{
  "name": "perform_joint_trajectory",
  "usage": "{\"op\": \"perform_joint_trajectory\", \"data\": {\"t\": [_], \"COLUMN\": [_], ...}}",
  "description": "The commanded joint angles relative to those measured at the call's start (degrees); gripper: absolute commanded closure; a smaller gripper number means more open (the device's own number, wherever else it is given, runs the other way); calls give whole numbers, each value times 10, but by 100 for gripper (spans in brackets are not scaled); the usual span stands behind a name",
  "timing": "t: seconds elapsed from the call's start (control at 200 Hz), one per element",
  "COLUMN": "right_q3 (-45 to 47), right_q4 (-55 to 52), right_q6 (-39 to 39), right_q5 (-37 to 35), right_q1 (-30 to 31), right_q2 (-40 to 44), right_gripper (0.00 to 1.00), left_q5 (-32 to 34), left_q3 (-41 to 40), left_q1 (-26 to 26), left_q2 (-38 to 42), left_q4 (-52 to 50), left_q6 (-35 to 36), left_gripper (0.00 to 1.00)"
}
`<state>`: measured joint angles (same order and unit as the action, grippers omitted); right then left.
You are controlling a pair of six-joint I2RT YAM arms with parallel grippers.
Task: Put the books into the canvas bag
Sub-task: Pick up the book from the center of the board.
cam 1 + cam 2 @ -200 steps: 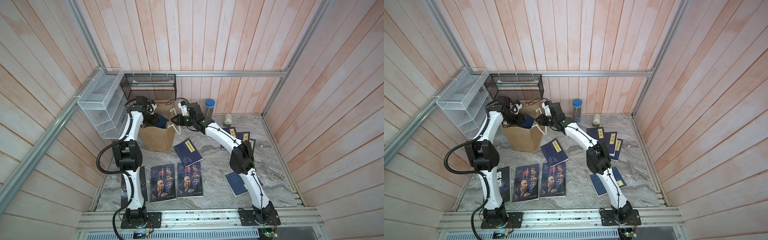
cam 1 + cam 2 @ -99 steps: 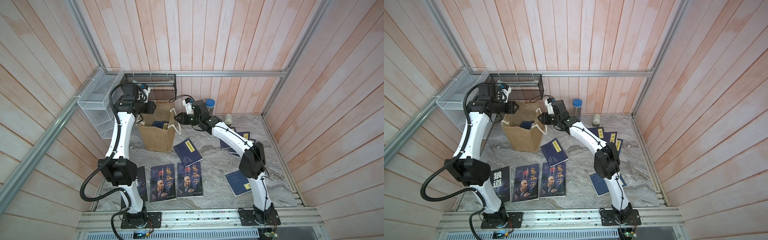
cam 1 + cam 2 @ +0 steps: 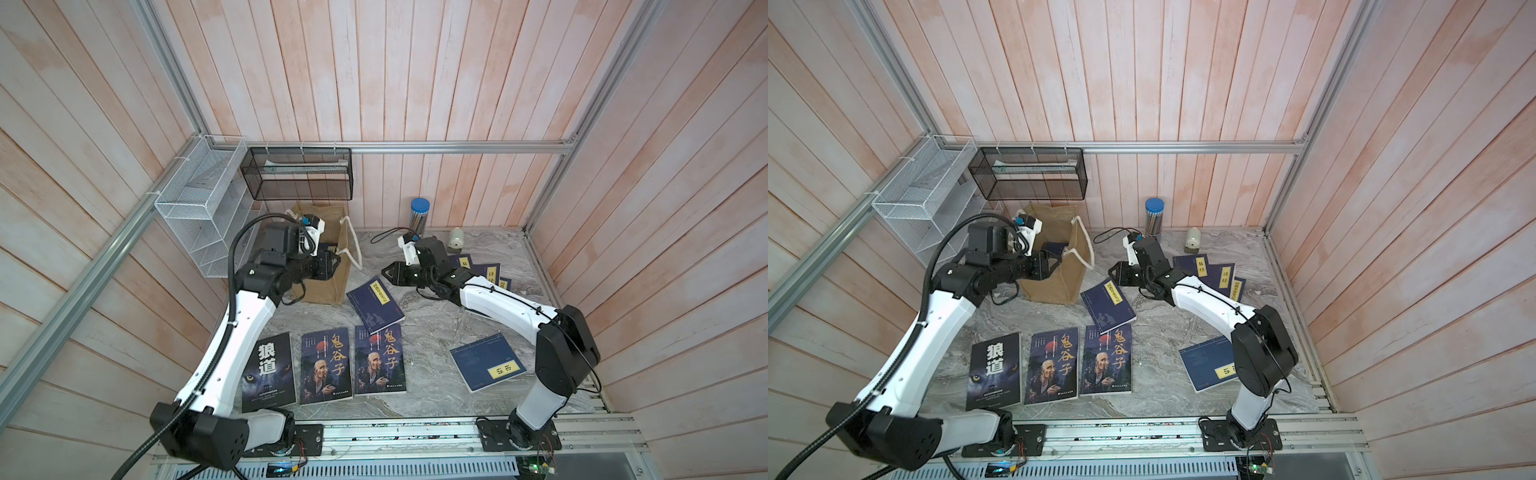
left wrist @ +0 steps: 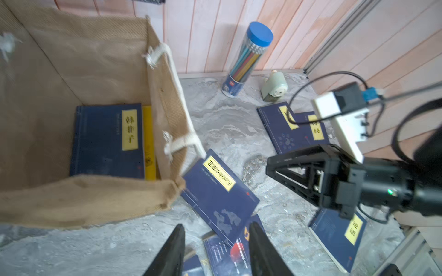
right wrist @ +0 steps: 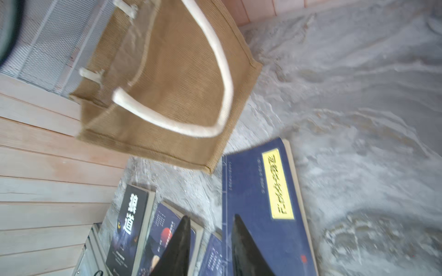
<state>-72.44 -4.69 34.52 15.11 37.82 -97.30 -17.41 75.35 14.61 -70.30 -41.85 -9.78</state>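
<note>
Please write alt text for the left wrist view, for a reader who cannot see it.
An open burlap bag holds a navy book and a yellow book; a second navy book lies on the marble table by its corner. The right hand hovers open nearby, empty.

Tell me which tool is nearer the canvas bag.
Left. The left tool is at the rim of the canvas bag; the right tool is apart, beyond its rope handle.

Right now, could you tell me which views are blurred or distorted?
Both top views are sharp and evenly lit, though the wide lens bows the wall planks; the title on a portrait book reads clearly. The left wrist view smears the right arm and the bag rim, yet the navy book inside is legible. The right wrist view is softest: the rope handle streaks.
</note>
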Motion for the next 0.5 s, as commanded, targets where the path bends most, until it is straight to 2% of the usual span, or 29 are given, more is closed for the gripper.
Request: {"op": "perform_joint_trajectory", "data": {"t": [0.0,0.17,0.315,0.495], "right_q3": [54,115,119,102], "right_q4": [20,34,33,32], "right_q6": [0,-2,-19,-30], "right_q5": [-8,3,11,26], "right_q1": [-12,-28,-40,-55], "right_q2": [35,45,16,-35], "right_gripper": [68,66,64,61], "left_q5": [20,20,15,-23], "left_q3": [-102,-257,-360,-398], "left_q1": [36,95,125,125], "left_q2": [46,79,63,-23], "left_q4": [79,156,262,366], "left_q6": [-95,-203,-267,-308], "left_gripper": [54,55,55,55]}}
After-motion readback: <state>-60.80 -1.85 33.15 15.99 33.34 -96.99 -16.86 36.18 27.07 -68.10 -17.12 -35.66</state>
